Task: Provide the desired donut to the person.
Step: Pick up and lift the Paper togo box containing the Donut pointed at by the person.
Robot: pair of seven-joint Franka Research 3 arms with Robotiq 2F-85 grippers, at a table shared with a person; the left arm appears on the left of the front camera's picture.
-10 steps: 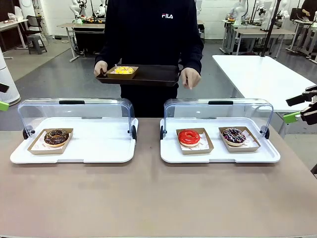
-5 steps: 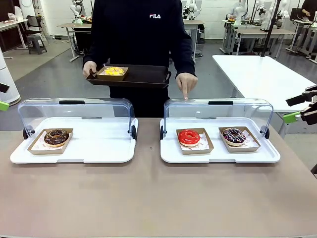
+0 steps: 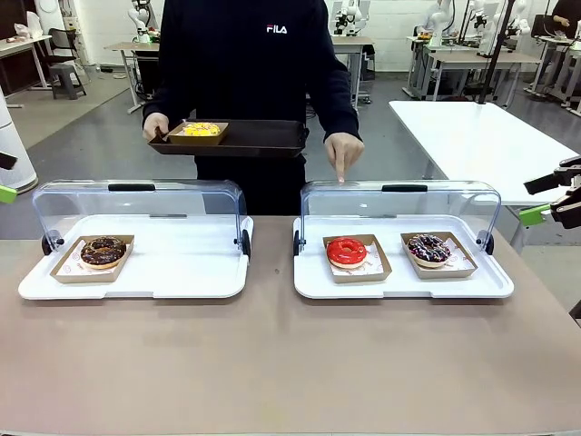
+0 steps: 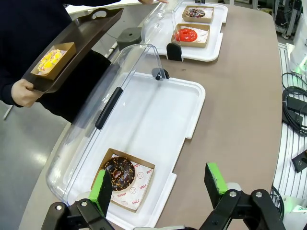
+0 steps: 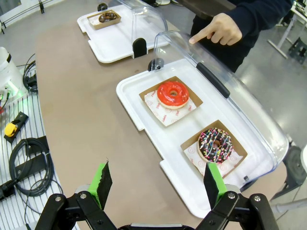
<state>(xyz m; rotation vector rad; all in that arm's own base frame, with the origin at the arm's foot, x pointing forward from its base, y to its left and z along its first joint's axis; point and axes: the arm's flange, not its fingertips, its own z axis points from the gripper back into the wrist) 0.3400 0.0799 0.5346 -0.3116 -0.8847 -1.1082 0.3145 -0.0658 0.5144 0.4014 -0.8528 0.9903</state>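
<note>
The red donut [image 3: 347,251] sits in a brown carton at the left end of the right-hand white tray [image 3: 399,286] on the table [image 3: 272,363]. Just beside it on the same tray, towards the robot's right, lies a sprinkled chocolate donut [image 3: 428,247] in its own carton. Behind the red donut a clear lid [image 3: 399,204] stands tilted back along the tray's far edge, between the donut and the person [image 3: 245,64]. The person's pointing hand [image 3: 343,153] hangs just beyond that lid, straight behind the red donut, index finger aimed down. Their other hand holds a dark serving tray [image 3: 254,138], up and to the left of the red donut, carrying a yellow donut [image 3: 201,131] in a carton. Well to the left of the red donut is a second white tray [image 3: 182,272] with its own raised lid [image 3: 136,204] and a chocolate donut [image 3: 103,251].

The right gripper [image 5: 157,176] hovers on the near right of the red donut, jaws wide apart and holding nothing. The left gripper [image 4: 158,179] hovers far to its left, past the left end of the chocolate donut's tray, also spread wide and holding nothing.

Count: four donuts, four cartons, two white trays, two lids, one dark tray.
</note>
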